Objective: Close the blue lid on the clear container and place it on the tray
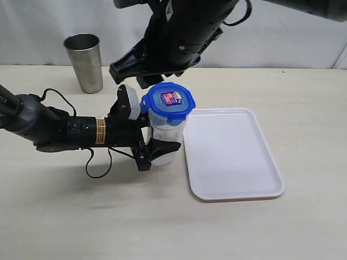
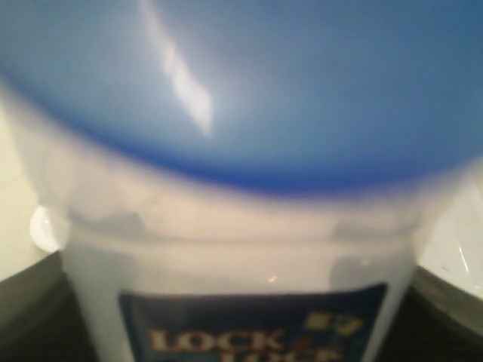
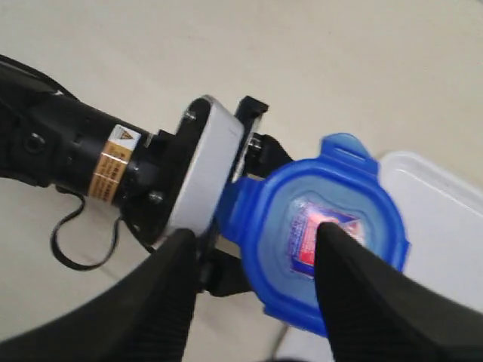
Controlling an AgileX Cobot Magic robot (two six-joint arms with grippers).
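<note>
Nearest on the table point(image 1: 81, 227): the white tray. Tray point(image 1: 227, 157) lies flat, right of centre. Clear container point(image 1: 169, 134) stands upright just left of the tray's left rim, off the tray; whether it touches the rim, can't tell. Left gripper point(image 1: 153, 126) comes in horizontally from the left and is clamped on the clear container, with one dark finger on its near side and the other on its far side. Left wrist view is blurred, but the container wall fills the space between the fingers, with its label point(image 2: 249, 335) facing the camera. Blue lid point(image 1: 171, 102) sits on top of the container, sticker point(image 1: 171, 98) up. At least one flap sticks outward; latched or not, can't tell. Right gripper point(image 1: 129, 77) hangs above the lid, just beyond it to the far left, fingers partly open. Contact with the lid: can't tell. Steel cup point(image 1: 84, 62) is upright at far left, well apart from the rest.
</note>
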